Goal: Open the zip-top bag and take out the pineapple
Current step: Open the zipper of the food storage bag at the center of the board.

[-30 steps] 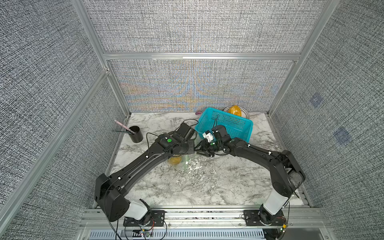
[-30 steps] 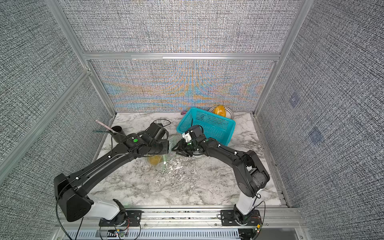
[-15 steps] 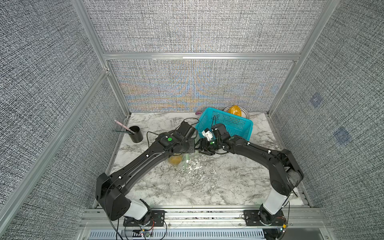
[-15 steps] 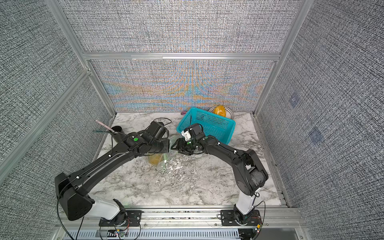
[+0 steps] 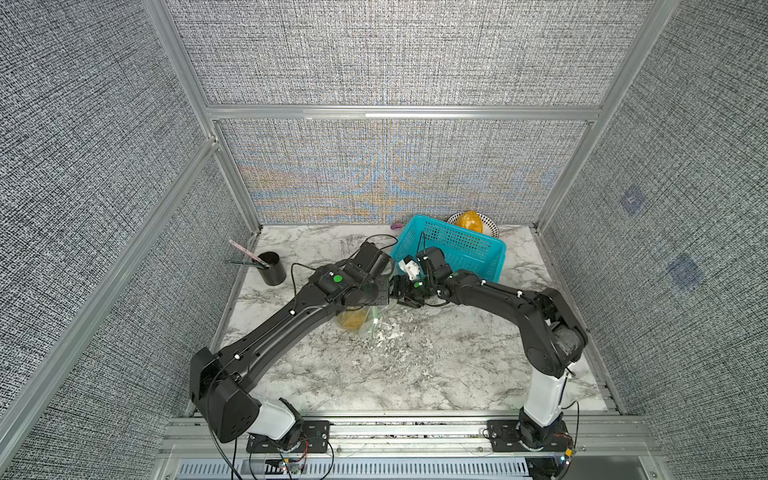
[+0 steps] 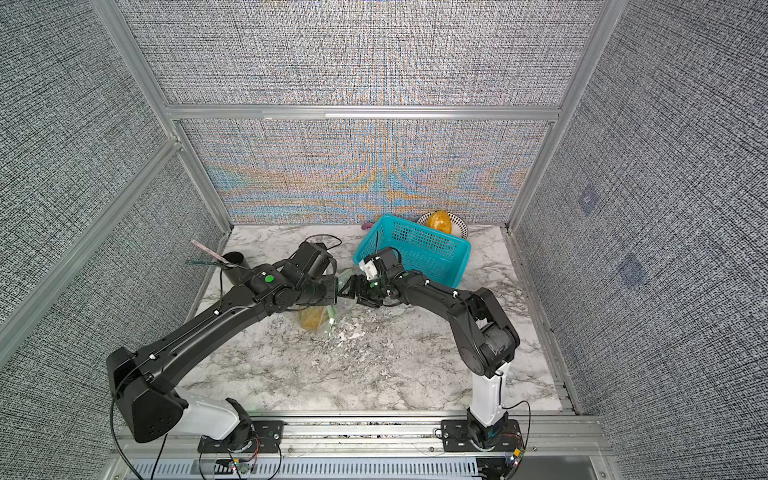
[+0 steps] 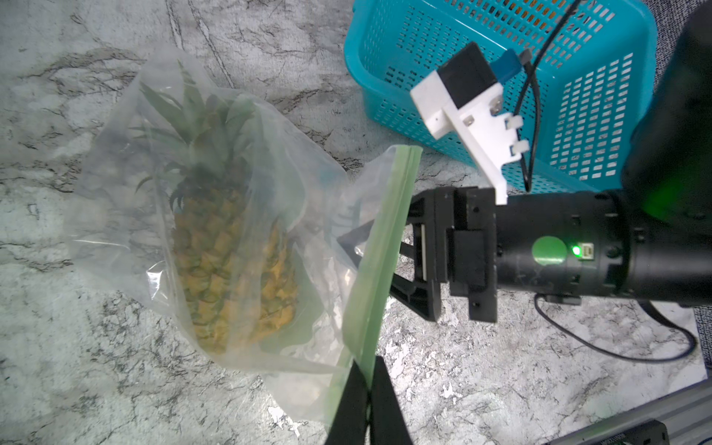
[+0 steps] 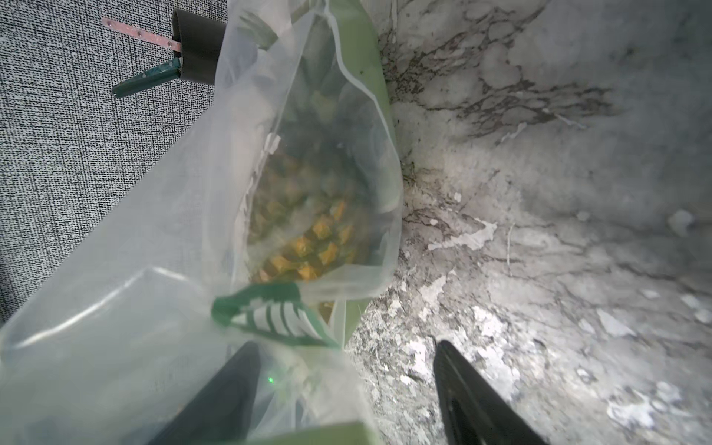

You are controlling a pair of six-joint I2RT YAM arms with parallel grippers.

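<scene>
Starting at 6 o'clock: marble tabletop, both arm bases on the front rail. Table centre: zip-top bag, clear and crumpled, with the pineapple fully inside, body alongside the pale green zip strip. Left gripper is clamped tight on one end of that strip. Right gripper faces it from 3 o'clock, jaws spread wide, gripping nothing. One sits behind the bag film, the other finger is over marble. The mouth looks partly parted in the right wrist view, can't confirm.

Step in hand, my read: right takes a lip so the two can pull the zip apart. To do it well, close on one layer only, near the left's pinch. Catching both layers means no opening. Left clamps firm, right pulls sideways rather than up. The film looks slippery, so bite deep on the strip.

Beyond, at 1 o'clock: teal basket, close behind the right wrist, so mind clearance. At 10 o'clock: black cup. Far corner at 1: orange-yellow fruit in a bowl, not the target.
</scene>
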